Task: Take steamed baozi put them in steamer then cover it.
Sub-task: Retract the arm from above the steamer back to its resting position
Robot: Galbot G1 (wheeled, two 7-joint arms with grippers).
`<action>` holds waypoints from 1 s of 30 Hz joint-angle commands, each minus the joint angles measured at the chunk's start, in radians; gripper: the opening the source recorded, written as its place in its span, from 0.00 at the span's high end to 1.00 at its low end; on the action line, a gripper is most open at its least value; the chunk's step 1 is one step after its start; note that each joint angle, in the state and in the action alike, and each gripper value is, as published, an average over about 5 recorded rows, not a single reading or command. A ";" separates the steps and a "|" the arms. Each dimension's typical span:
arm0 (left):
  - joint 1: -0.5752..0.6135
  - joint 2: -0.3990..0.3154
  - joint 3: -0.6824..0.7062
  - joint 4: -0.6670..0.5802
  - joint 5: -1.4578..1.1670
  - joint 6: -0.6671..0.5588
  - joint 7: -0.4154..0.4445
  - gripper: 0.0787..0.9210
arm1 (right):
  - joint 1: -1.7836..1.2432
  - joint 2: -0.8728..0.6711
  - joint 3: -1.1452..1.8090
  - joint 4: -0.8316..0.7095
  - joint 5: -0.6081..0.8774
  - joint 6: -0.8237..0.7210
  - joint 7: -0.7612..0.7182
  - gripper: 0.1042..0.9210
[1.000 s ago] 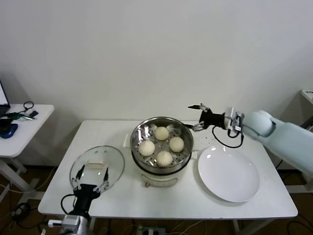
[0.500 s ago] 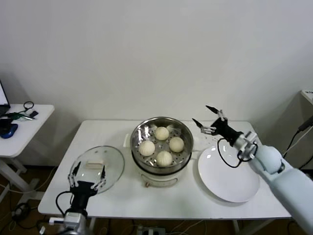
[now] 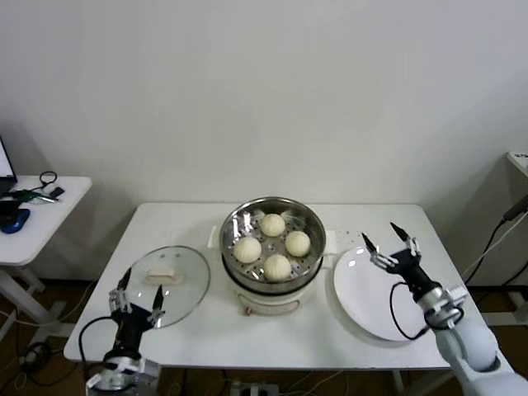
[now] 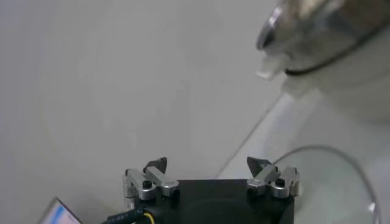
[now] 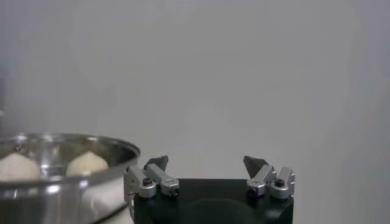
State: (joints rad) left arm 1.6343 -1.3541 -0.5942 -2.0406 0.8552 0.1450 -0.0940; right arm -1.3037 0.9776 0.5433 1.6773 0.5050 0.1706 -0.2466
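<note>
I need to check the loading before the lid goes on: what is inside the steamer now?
Four baozi sit on the perforated bottom of the steamer. The bottom beneath each bun is hidden.

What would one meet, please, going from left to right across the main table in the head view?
Left gripper, open → glass cover lying on the table → steamer holding four baozi → white plate → right gripper, open above the plate.

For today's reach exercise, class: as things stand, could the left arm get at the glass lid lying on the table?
Probably yes. The left claw is open and empty at the near edge of the glass lid, whose bar handle faces up, with nothing between them.
</note>
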 commanded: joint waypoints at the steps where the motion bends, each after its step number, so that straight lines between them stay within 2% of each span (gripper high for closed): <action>1: -0.109 0.023 0.057 0.192 0.475 0.050 -0.034 0.12 | -0.181 0.094 0.134 0.013 -0.064 -0.017 0.005 0.12; 10: -0.206 0.001 0.069 0.378 0.571 0.035 -0.075 0.12 | -0.169 0.100 0.130 0.001 -0.098 -0.048 0.006 0.12; 19: -0.299 -0.002 0.072 0.471 0.582 0.032 -0.064 0.12 | -0.135 0.095 0.108 -0.030 -0.117 -0.049 0.006 0.12; 30: -0.407 -0.025 0.066 0.602 0.641 0.012 -0.097 0.12 | -0.111 0.092 0.098 -0.040 -0.130 -0.047 0.004 0.12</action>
State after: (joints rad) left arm 1.3297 -1.3685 -0.5313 -1.5733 1.4244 0.1619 -0.1707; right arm -1.4169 1.0645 0.6379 1.6440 0.3883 0.1259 -0.2406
